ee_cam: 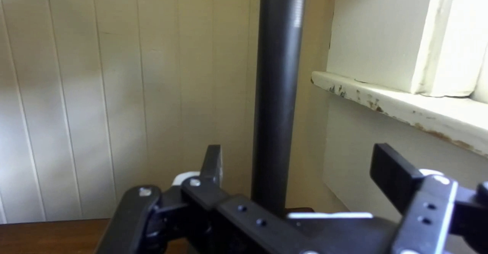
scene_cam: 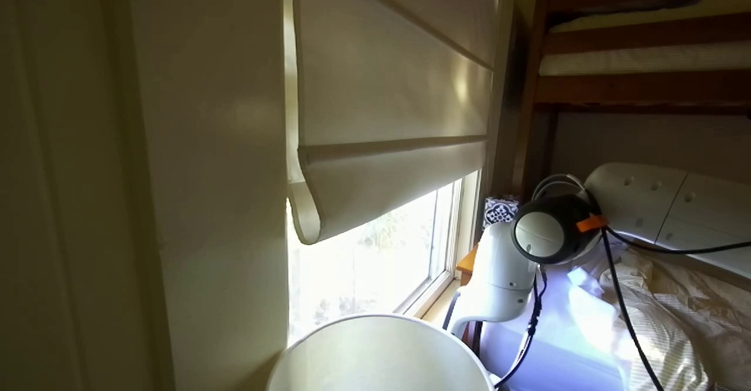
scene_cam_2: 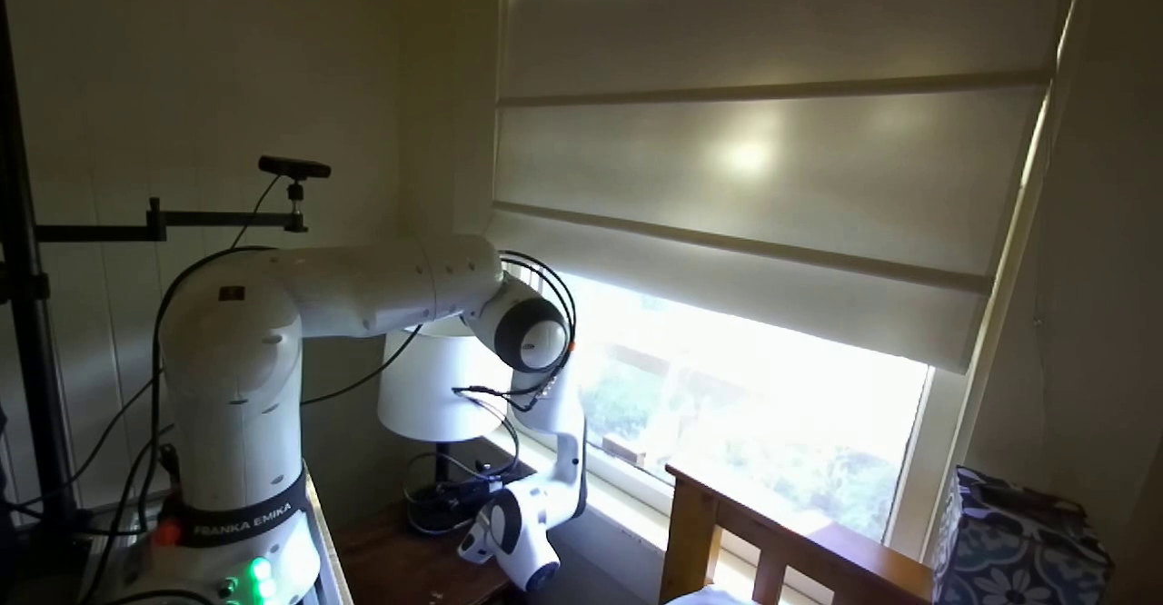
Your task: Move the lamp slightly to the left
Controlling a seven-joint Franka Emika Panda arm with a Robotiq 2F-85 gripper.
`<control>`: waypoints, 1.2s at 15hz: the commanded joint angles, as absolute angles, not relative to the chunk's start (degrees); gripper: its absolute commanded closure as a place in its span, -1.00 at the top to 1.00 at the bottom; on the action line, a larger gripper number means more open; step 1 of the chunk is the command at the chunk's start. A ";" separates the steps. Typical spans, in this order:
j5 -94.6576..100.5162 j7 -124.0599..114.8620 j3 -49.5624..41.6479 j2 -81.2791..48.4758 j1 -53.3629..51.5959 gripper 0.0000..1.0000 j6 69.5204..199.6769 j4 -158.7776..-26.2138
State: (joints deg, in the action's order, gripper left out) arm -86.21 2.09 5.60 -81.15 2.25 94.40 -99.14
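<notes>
Standing in the corner, left of the window (scene_cam_2: 745,405): one lamp (scene_cam_2: 432,382), its pale round shade (scene_cam: 381,359) sitting on a dark stem (ee_cam: 278,94). The base is black, with cords lying tangled around it.

Facing the stem: one gripper (ee_cam: 300,160), its fingers (ee_cam: 394,177) standing wide apart and holding nothing that is showing. In the wrist view the stem is rising between them, nearer the left one; no telling whether they are straddling it or resting short of it.

Hanging beside the lamp: one robot arm (scene_cam_2: 391,287). In an exterior view its lower end is sitting below the shade, to the right. Purpose, as judged: it is probably hanging low so that the gripper is facing the narrow stem, the wide smooth shade offering a poorer hold. The fingers are presumably standing apart because the grip is not yet being made.

Lying beneath: one wooden table (scene_cam_2: 391,555), dark brown, apparently bearing the lamp.

Room, listed: pale boarded wall (ee_cam: 118,55) standing behind the stem; white sill (ee_cam: 419,111) running along the right in the wrist view, its paint chipping; blind (scene_cam_2: 745,160) covering the window's upper part and letting daylight in below; patterned box (scene_cam_2: 1022,532) standing near, at the right edge of an exterior view; bunk bed (scene_cam: 639,88) standing at the far right in an exterior view, crumpled bedding (scene_cam: 663,326) lying nearer.
</notes>
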 commanded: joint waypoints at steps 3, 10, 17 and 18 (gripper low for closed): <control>-86.29 3.78 5.08 -82.84 1.29 1.00 89.77 -100.30; -90.73 4.40 5.52 -82.57 -0.18 1.00 92.63 -99.90; -93.53 3.08 6.02 -84.00 -2.06 1.00 92.68 -95.46; -92.89 2.21 6.06 -84.37 -2.42 1.00 92.21 -94.56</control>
State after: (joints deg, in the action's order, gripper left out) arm -92.20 3.92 5.93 -82.87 -0.61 92.48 -97.64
